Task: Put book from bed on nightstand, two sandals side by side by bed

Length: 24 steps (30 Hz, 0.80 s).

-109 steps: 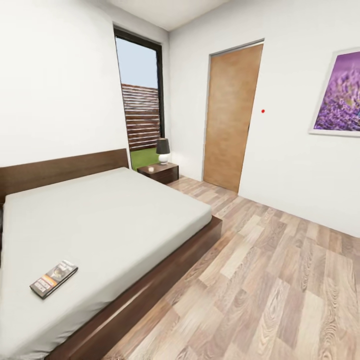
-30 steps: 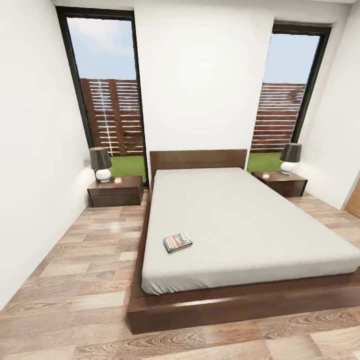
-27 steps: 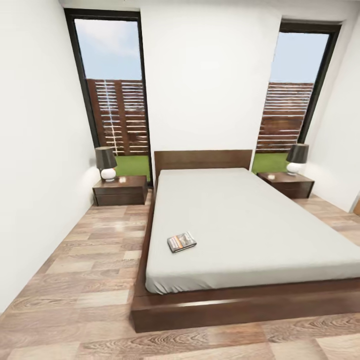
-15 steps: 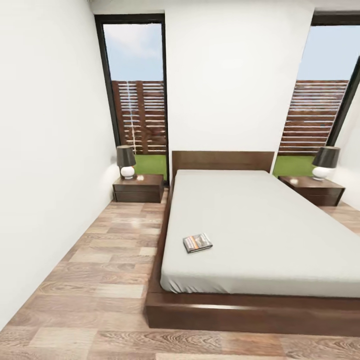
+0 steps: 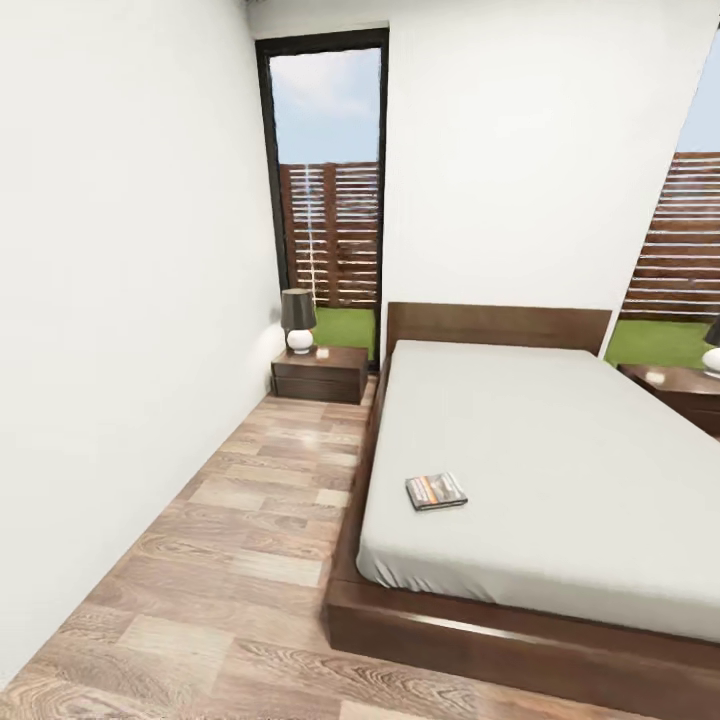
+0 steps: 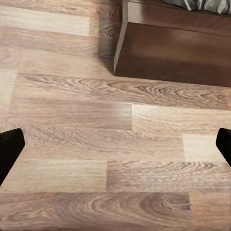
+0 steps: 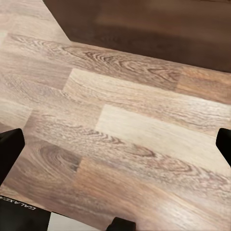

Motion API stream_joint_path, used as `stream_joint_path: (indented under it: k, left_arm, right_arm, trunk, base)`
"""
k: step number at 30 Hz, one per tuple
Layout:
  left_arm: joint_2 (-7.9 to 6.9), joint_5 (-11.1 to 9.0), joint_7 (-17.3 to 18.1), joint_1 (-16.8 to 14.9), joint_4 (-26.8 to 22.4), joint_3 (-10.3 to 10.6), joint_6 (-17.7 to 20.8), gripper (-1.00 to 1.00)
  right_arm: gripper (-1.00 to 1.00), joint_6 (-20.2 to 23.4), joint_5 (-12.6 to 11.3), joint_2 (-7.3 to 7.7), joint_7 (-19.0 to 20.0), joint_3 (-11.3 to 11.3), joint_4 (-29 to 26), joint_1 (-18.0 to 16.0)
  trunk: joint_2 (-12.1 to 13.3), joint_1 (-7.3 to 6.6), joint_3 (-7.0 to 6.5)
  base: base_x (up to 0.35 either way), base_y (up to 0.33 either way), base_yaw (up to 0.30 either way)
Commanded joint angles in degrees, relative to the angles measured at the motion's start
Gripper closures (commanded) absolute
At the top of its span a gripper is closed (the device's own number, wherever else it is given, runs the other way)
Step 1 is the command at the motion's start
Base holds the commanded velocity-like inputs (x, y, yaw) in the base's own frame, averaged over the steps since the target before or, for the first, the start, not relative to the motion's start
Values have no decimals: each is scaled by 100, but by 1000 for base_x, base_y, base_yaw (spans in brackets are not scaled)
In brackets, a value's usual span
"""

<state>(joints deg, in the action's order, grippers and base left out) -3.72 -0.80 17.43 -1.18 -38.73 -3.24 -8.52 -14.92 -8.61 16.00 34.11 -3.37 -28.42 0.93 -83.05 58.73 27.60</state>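
Note:
The book (image 5: 436,491), a thin paperback with an orange-striped cover, lies flat on the off-white mattress of the bed (image 5: 560,440), near its foot and left edge. One nightstand (image 5: 322,373) stands against the far wall left of the headboard, and a corner of another nightstand (image 5: 690,392) sits at the right edge. The two sandals are out of view. My left gripper (image 6: 115,144) hangs open over bare floor close to the bed frame's corner (image 6: 173,53). My right gripper (image 7: 115,144) is also open over the planks, with nothing between its fingers (image 7: 9,149).
A white wall (image 5: 110,330) runs along the left, leaving a wood-plank aisle (image 5: 270,520) between it and the bed. A lamp (image 5: 298,320) stands on the left nightstand. A tall dark-framed window (image 5: 330,190) is behind it.
The whole picture has shifted as the camera swung from the bed's right side past its foot to its left side. The book, bed and nightstands have stayed put.

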Motion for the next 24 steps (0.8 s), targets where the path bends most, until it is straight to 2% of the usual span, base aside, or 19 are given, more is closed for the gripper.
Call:
stream_joint_path:
  k: [1,24]
  left_arm:
    - [3,-8,41,-5,6,-19,-9,-100]
    - [1,-8,43,-5,6,-19,-9,-100]
  right_arm:
    - [-100,16,-45,-1,43,-15,-6,3]
    - [-100,16,-45,-1,43,-14,-6,3]
  trunk:
    - [-3,0,5]
    - [-3,0,5]
  base:
    - [0,0,293]
    - [0,0,293]
